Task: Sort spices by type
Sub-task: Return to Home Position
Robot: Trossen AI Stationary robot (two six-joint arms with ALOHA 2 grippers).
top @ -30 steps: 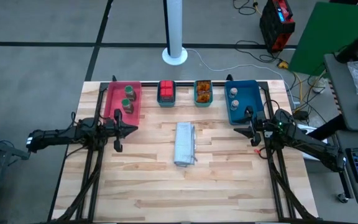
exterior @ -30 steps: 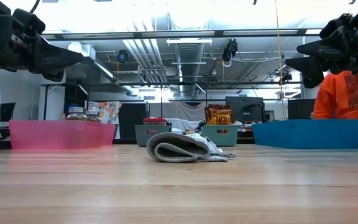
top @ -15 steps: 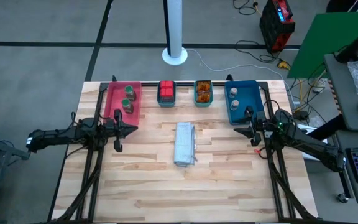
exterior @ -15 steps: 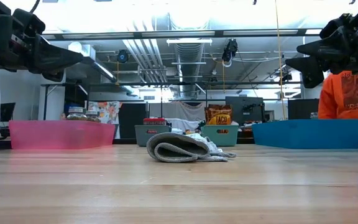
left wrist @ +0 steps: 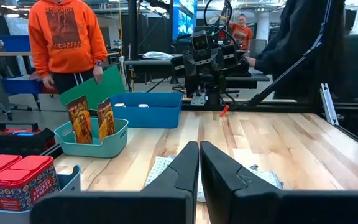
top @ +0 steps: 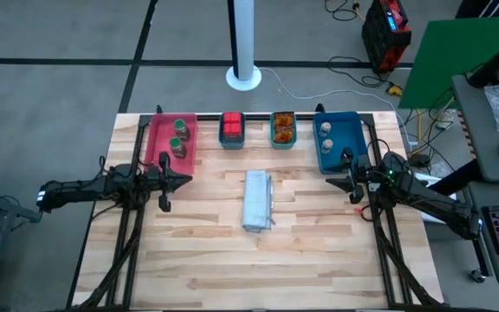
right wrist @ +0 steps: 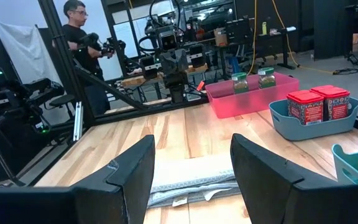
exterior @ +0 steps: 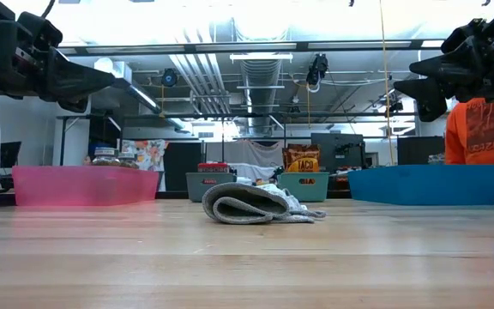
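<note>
Sorting looks done, so 2 dark arms hang parked over the pale wooden table point(top: 232, 251): left gripper point(left wrist: 199, 147) pressed together, right gripper point(right wrist: 192, 143) apart.

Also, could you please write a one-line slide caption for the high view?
Spices sorted into four trays; left gripper and right gripper idle either side of the folded cloth.
</note>
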